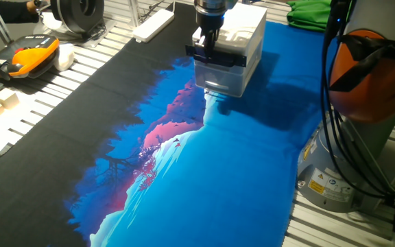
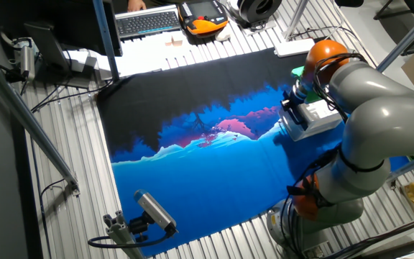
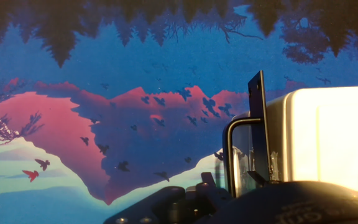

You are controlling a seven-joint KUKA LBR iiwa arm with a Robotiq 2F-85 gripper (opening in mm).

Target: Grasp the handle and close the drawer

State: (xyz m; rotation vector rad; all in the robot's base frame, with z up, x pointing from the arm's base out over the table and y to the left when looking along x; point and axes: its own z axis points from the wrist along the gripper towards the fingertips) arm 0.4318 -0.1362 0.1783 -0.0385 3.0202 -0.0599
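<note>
Down at the far end of the printed mat [image 1: 184, 171], right over the small white cabinet [image 1: 242, 41]. Gripper [image 1: 208, 45] planted on the black handle [image 1: 218, 57] across the drawer [image 1: 219, 77] front, though whether the fingers are clamped on the bar can't be told, grip width hard to judge. Hand view: handle [image 3: 258, 127] edge-on, hard against the bright white front. Drawer front close to the cabinet shell.

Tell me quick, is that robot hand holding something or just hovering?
Gripper: down at the black handle on the drawer front; whether its fingers are clamped on the bar cannot be told from these views.
</note>
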